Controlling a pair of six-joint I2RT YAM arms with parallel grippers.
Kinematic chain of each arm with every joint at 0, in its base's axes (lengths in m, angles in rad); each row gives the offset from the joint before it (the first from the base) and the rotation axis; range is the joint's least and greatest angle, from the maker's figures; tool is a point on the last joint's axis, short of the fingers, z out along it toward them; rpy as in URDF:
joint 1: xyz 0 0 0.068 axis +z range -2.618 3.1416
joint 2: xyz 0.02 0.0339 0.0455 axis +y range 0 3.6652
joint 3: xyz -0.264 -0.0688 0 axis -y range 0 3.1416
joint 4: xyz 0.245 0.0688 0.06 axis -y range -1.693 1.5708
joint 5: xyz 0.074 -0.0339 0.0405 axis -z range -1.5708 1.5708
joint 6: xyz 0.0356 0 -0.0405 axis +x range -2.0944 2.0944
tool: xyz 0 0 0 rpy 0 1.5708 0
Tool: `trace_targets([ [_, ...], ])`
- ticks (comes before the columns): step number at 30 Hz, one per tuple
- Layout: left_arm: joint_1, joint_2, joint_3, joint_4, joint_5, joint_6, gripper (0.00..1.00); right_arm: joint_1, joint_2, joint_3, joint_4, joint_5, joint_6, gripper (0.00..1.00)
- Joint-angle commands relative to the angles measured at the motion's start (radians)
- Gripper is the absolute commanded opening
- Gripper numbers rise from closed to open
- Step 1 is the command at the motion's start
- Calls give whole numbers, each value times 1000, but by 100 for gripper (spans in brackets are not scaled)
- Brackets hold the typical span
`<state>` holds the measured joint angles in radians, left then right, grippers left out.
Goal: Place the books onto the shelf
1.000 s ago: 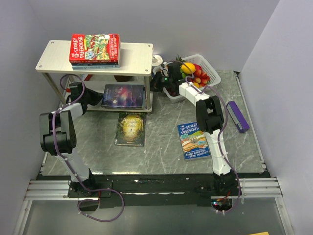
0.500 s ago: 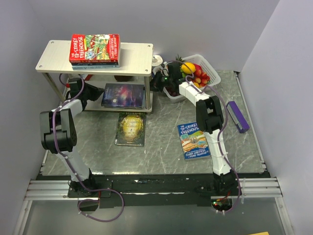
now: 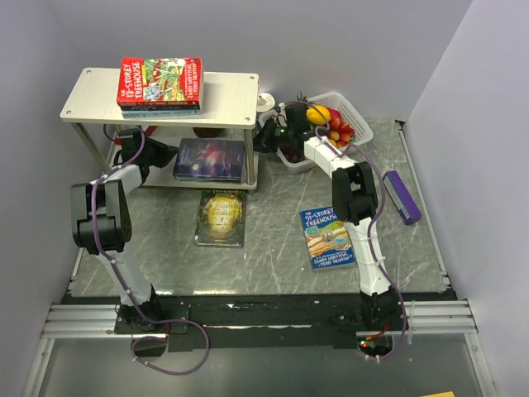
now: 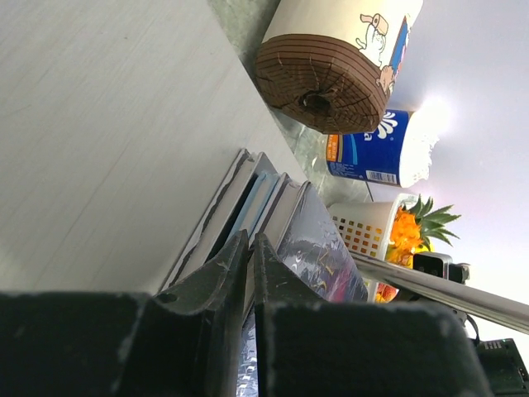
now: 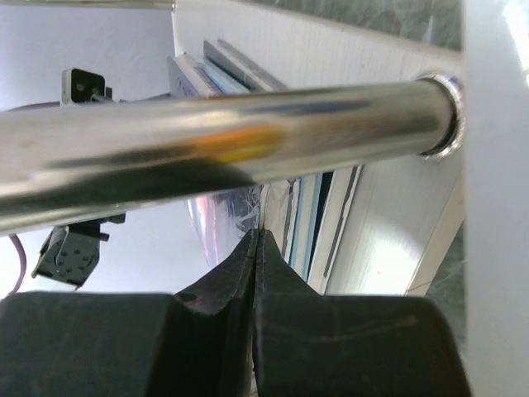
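Observation:
The shelf (image 3: 227, 91) stands at the back left. A red Treehouse book (image 3: 159, 83) tops a small stack on its upper board. On the lower board lies another stack, the dark galaxy book (image 3: 211, 160) uppermost. My left gripper (image 3: 168, 161) reaches in from the left. In its wrist view the left gripper (image 4: 250, 238) is closed to a thin slit on the galaxy book's (image 4: 318, 256) edge. My right gripper (image 3: 263, 141) is at the stack's right end. The right gripper (image 5: 261, 236) is shut and empty, its tips against the book edges. A green-gold book (image 3: 221, 217) and a blue Treehouse book (image 3: 328, 236) lie on the table.
A white fruit basket (image 3: 333, 98) sits right of the shelf, beside my right arm. A purple box (image 3: 402, 197) lies at the far right. A chrome shelf leg (image 5: 248, 141) crosses just before my right fingers. A brown-bottomed cup (image 4: 322, 78) and a blue tub (image 4: 372, 149) stand behind the shelf.
My left arm has pushed farther in under the shelf, and the galaxy book has shifted slightly back and right. The right arm has hardly moved.

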<state>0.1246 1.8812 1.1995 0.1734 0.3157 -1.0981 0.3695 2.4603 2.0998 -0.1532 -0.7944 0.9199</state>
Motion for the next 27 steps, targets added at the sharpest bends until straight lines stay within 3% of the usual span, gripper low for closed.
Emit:
trace_targets([
  [1,-45,13,52,28,80,-23,14,9,26,77,24,-20,14,0],
  [18,-42,41,83,21,86,-23,14,5,49,111,17,-29,23,0],
  [27,12,-8,77,-11,89,-9,19,-29,-52,-41,85,-25,31,0],
])
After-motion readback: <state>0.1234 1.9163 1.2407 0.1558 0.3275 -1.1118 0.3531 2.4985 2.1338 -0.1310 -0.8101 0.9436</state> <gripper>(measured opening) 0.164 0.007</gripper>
